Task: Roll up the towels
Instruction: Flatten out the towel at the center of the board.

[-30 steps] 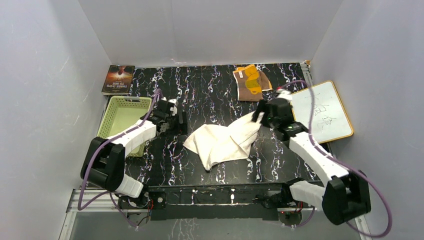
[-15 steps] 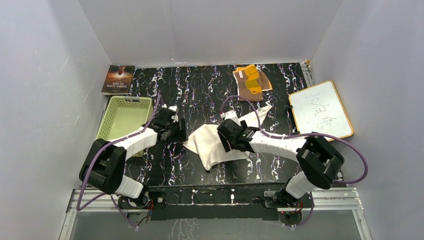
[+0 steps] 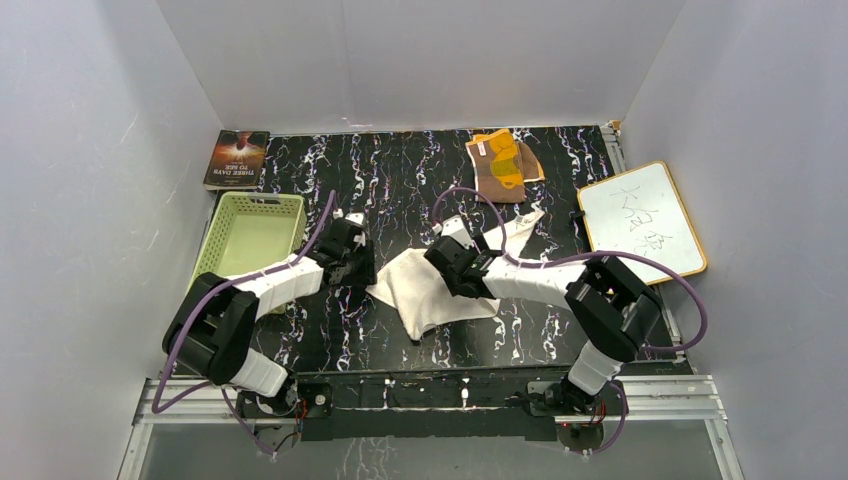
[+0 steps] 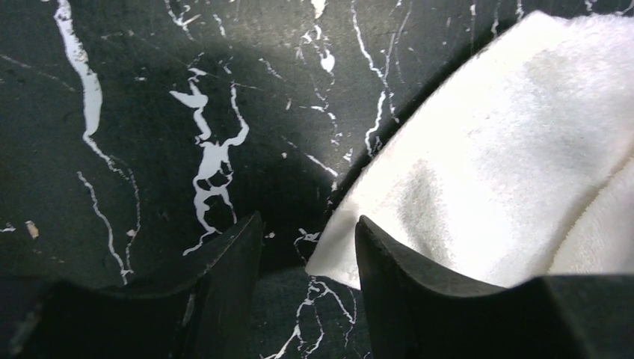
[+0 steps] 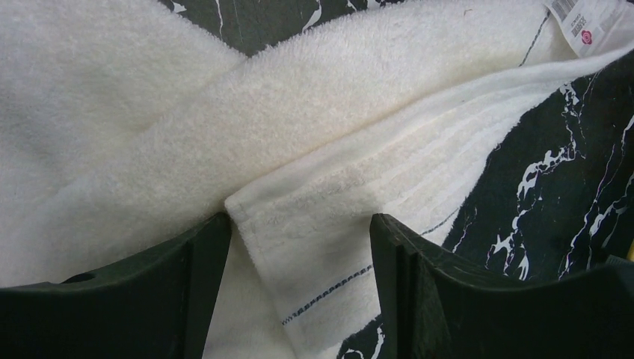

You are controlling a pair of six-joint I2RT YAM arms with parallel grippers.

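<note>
Black marble-patterned table [image 3: 420, 170] with white veins, boxed in by plain pale walls, seen from above and from my two wrist cameras.

Near the table's centre the cream-white towel [image 3: 425, 290] lies crumpled and partly folded over itself, with one strip trailing toward the far right. The brown towel with the yellow-orange pattern [image 3: 505, 165] sits well apart at the far edge, loosely bunched and untouched by either arm. Neither towel shows any roll yet, so I judge the whole task to be ahead: flatten and roll the cream one, then do the same with the brown one.

My left gripper [image 4: 308, 221] is low at the cream towel's left corner. Its fingers [image 4: 232, 262] stand apart, with bare table showing in the gap and the corner's tip just against the inner face of one finger, not pinched.

My right gripper [image 5: 299, 217] hovers over the towel's middle. Its fingers [image 5: 419, 269] are spread wide on either side of a folded hem with a thin dark stitched line, gripping nothing.

A green basket [image 3: 250, 235] and a book [image 3: 237, 158] sit at the left, and a wood-framed white board [image 3: 640, 222] at the right.
</note>
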